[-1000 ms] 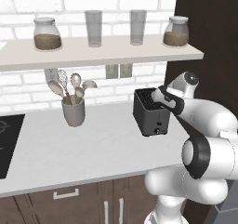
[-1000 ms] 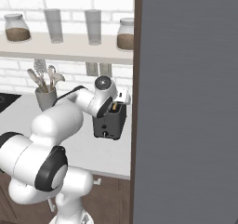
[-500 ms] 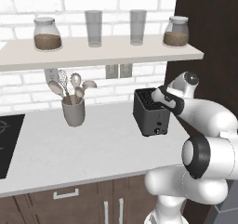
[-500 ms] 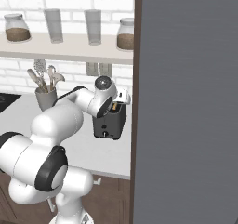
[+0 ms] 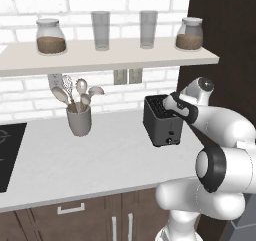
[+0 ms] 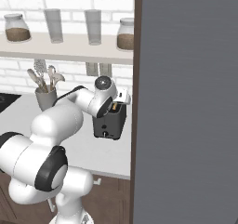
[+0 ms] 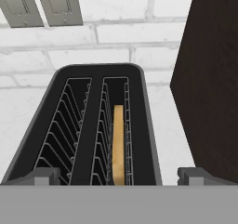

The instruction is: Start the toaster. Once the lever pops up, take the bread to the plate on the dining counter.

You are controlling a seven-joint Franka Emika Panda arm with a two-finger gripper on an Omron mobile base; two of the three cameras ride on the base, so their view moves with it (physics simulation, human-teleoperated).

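One slice of bread (image 7: 119,144) is sitting upright in the right-hand slot of the toaster (image 7: 88,125), centre of the hand view. The gripper (image 7: 119,174) is hanging just above it with its jaws spread wide, gripping nothing. Judging by this, the robot is holding still while the bread is down in the toaster; next it needs to wait for the lever to pop up before taking the slice.

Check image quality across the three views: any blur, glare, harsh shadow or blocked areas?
Left base view: sharp, flat even light, only soft shadow under the shelf. Right base view: sharp, but a plain grey panel blocks the right half. Hand view: crisp, no glare; the toaster slots read dark, yet the bread stands out clearly in one slot.
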